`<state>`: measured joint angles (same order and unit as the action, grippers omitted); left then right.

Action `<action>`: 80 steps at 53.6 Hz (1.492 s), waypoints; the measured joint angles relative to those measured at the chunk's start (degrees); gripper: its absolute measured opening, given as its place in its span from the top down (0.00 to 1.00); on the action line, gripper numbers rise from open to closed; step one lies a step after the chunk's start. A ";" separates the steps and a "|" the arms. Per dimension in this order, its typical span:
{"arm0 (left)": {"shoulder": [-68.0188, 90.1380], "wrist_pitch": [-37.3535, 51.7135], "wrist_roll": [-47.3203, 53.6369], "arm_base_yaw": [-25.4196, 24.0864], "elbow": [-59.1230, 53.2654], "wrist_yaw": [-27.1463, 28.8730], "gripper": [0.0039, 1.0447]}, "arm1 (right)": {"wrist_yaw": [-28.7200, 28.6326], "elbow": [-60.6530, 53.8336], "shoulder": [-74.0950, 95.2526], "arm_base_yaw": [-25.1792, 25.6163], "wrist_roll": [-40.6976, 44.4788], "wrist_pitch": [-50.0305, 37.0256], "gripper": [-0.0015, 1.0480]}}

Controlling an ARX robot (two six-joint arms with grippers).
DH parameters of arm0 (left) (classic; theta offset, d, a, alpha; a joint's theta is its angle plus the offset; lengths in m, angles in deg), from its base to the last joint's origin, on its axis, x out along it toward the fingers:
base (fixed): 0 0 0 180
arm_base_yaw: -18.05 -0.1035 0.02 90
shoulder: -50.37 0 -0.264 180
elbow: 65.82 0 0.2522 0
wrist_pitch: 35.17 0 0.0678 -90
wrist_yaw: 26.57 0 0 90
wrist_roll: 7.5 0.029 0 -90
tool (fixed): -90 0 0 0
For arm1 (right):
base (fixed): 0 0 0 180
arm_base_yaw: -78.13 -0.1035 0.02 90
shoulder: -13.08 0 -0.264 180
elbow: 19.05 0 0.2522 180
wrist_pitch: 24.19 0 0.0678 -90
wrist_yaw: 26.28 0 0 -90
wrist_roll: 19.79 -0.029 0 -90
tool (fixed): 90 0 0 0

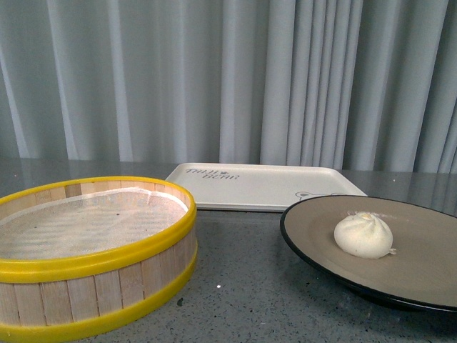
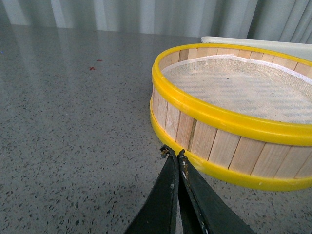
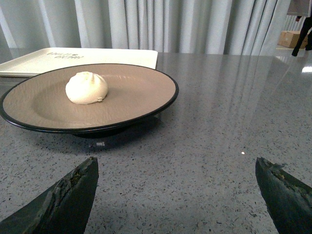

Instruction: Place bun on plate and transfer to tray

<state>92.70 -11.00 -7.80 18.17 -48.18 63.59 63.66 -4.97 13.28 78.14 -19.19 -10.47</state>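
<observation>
Behind tray point(image 1: 264, 187) and speckled table point(image 1: 243, 286), curtains point(image 1: 214, 71)

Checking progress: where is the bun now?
Front view, right side: the bun sits on the plate, just in front of the tray, right of the steamer basket.

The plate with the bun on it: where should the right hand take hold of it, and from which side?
Grip the plate by its black rim on the edge facing the open right hand, coming in low and level. The rim overhangs a narrower foot, so one finger can likely slide beneath, and the bun sits clear of that edge.
</observation>
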 joint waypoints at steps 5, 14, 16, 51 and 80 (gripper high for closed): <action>-2.32 0.70 0.00 0.00 -2.21 -0.02 0.96 | 0.00 0.00 0.00 0.00 0.00 0.00 0.08; -7.82 -4.20 0.02 0.00 -2.36 -0.07 0.96 | -0.02 0.00 0.00 0.00 0.00 0.00 0.08; -9.77 -5.90 0.02 0.00 -2.38 -0.07 0.96 | -0.02 0.00 0.00 0.00 0.00 0.00 0.08; -26.86 -22.25 0.02 0.00 -2.38 -0.07 0.96 | -0.02 0.00 0.00 0.00 0.00 0.00 0.08; -41.77 -37.57 0.02 0.00 -2.38 -0.17 0.96 | -0.02 0.00 0.00 0.00 0.00 0.00 0.08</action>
<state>50.93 -48.57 -7.78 18.17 -50.56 63.42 63.64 -4.97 13.28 78.14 -19.19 -10.47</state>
